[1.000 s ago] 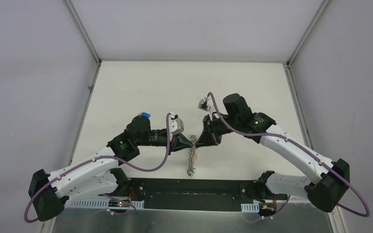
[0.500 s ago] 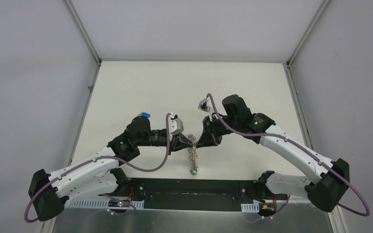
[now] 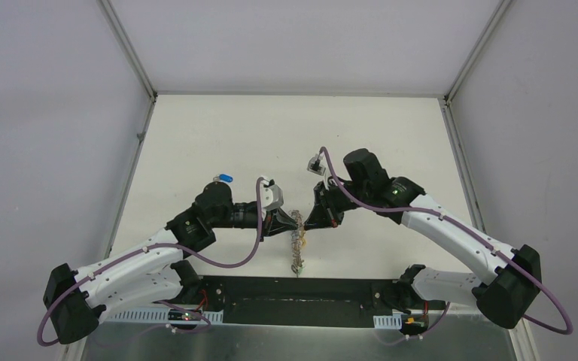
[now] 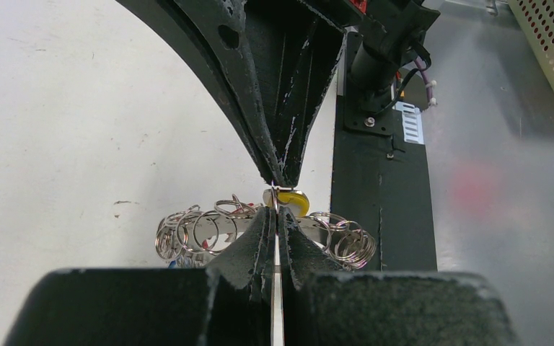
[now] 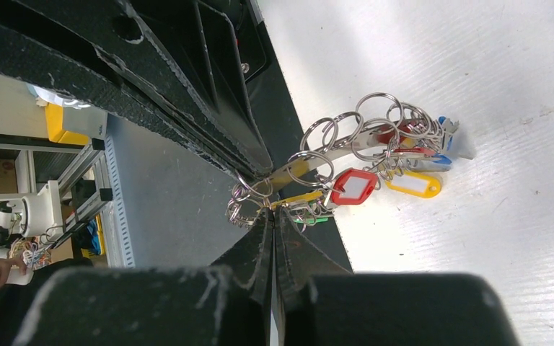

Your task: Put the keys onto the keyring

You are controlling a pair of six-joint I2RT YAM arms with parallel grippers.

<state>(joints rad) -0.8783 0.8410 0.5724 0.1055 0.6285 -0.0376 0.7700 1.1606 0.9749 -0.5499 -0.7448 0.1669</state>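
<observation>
While both claws meet tip to tip mid-table, I read the left gripper (image 3: 289, 222) and right gripper (image 3: 305, 223) each clenched on the keyring (image 3: 296, 247), which trails toward the near edge. A blue-tagged key (image 3: 224, 178) lies well apart, beyond the left arm.

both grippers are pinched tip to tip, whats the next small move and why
Probably open the right gripper to let go of the yellow-tagged key: both are shut tip to tip with that key between them.
</observation>
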